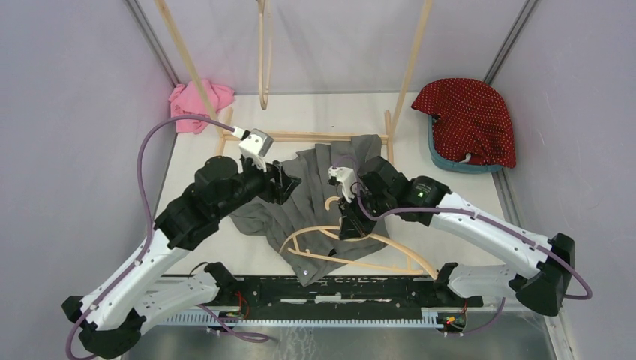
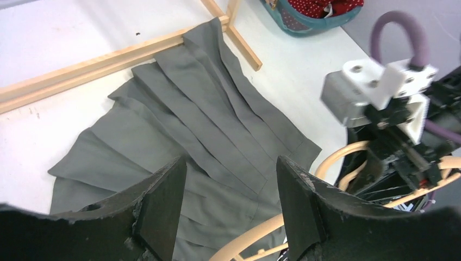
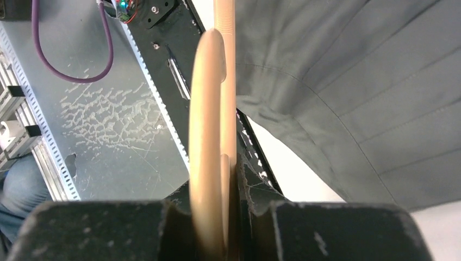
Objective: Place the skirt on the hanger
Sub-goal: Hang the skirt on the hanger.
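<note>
- At the middle of the white table (image 1: 457, 199), the grey pleated skirt (image 1: 307, 214) lies spread flat; its far edge touches the base bar of a wooden rack (image 1: 315, 137).
- Above the skirt's near half is the wooden hanger (image 1: 360, 251), held in the air; its 2 arms fan out toward the near edge and its hook points toward the rack.
- From the right, the right gripper (image 3: 217, 212) holds the hanger near the base of the hook; its jaws are clamped on the pale wood, which the right wrist view shows pinched between both fingers (image 3: 255, 190), with skirt pleats to the right of it.
- Over the skirt's left part, just left of the hook, hangs the left gripper (image 2: 231, 201); its 2 fingers (image 2: 163, 206) stand well apart, and grey pleats and part of the hanger show between them. The tips do not touch the cloth.
- Away from the skirt — a pink cloth (image 1: 199, 97) sits at the far-left corner; a red garment (image 1: 469, 112) with white dots drapes over a teal basket (image 1: 450, 161) at the far right; 1 spare hanger (image 1: 264, 60) hangs from the rack above.
</note>
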You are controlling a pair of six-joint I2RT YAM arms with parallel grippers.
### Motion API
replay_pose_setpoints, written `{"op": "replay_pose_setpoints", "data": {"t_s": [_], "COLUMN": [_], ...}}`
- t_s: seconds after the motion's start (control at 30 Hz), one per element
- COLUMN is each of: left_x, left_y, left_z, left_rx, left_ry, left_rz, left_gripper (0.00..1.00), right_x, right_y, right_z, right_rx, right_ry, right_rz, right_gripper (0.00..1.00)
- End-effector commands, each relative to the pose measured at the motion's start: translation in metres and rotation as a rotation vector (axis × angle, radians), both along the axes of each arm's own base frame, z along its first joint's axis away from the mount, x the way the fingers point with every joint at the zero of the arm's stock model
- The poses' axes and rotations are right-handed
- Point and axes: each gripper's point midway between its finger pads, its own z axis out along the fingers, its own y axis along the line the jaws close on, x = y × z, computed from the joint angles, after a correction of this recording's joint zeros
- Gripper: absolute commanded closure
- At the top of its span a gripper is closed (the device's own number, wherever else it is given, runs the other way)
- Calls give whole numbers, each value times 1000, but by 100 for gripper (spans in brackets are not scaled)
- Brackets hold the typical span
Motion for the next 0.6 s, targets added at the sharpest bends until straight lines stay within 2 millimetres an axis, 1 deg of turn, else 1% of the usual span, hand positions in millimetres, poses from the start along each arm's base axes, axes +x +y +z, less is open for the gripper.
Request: {"op": "replay_pose_setpoints", "data": {"t_s": [0.0,0.07,0.2,0.27,0.37,0.43,0.5,0.57], "left_x": [4,1,-2,-5,-13,-23,-34,-43], "left_y": [5,-2,-13,-17,-18,-18,-17,-17], "left_z": [4,-18,-79,-100,-113,-121,-126,-131], "left_rx": [-23,3,95,116,112,108,92,68], "left_ry": [41,122,309,367,414,446,478,504], "left_rz": [63,40,30,23,8,-18,-32,-48], "left_gripper": [32,34,42,45,48,51,55,61], "right_x": [-2,-5,-8,-10,-20,-32,-39,-45], "right_y": [-16,-28,-46,-54,-66,-77,-85,-89], "right_z": [21,22,21,23,35,43,45,41], "right_rx": [11,-18,-79,-82,-55,-40,-37,-34], "right_ry": [-45,-56,-59,-68,-68,-58,-45,-25], "right_rz": [-68,-75,-113,-140,-155,-155,-159,-161], "right_gripper": [99,99,99,99,99,99,99,99]}}
